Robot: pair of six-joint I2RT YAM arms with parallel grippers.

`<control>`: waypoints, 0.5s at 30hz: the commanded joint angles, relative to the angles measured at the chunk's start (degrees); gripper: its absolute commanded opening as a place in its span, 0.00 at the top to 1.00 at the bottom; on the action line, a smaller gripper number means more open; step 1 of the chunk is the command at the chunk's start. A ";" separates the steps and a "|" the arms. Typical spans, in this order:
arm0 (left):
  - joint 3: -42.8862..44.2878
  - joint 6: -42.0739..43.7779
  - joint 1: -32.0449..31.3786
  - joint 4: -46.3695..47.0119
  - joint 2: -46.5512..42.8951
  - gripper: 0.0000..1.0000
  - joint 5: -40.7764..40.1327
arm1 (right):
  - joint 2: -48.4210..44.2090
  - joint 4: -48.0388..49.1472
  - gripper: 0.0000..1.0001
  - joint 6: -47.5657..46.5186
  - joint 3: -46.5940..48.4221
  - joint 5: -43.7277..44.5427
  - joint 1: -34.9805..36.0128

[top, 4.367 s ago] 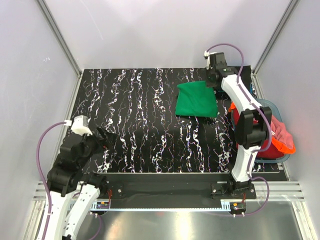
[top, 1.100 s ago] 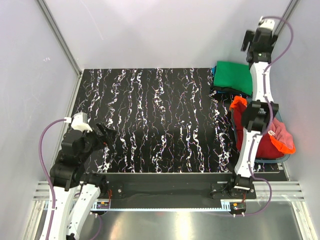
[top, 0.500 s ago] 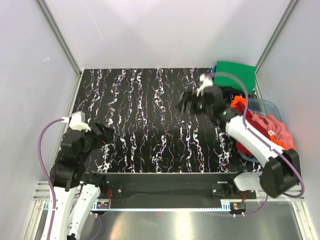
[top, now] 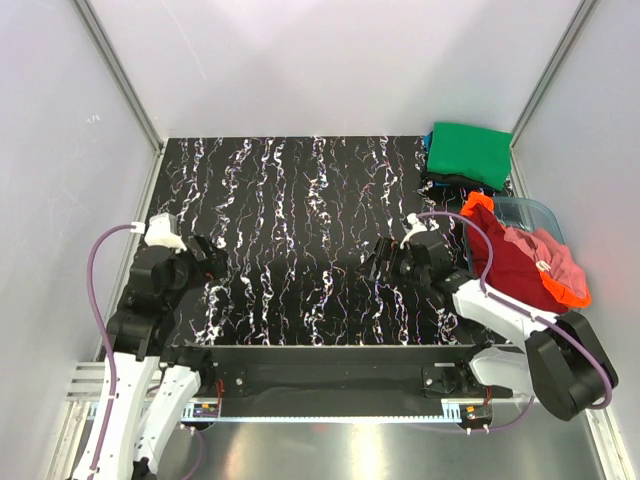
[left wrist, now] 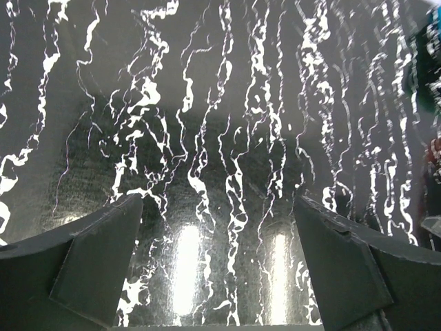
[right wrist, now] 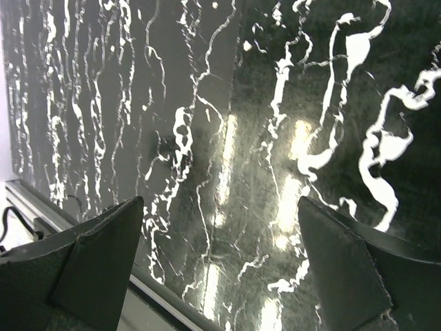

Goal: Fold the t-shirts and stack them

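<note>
I've swung my right pincer [top: 384, 259] back from the folded green t-shirt [top: 468, 153], which now lies just beyond the tub [top: 525, 210]. That pincer and my left pincer [top: 210, 262] both stand spread, holding nothing.

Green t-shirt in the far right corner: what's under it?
The green t-shirt lies on dark folded cloth, seen only along its near edge. How many pieces are stacked there is hidden.

Black worktop [top: 290, 200] veined with white.
Bright green t-shirt [top: 468, 152] over a black t-shirt [top: 452, 181]; maroon-red t-shirt [top: 510, 265] and orange t-shirt [top: 572, 296] alongside.
</note>
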 commanded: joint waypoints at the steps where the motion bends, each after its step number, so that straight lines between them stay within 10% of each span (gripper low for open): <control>1: 0.69 1.42 0.32 2.49 1.43 0.03 0.39 | 0.61 9.38 0.01 1.37 0.93 -1.29 0.45; 15: 0.95 1.07 1.02 2.14 4.07 0.04 1.18 | 2.54 9.48 0.00 1.90 1.02 0.56 0.36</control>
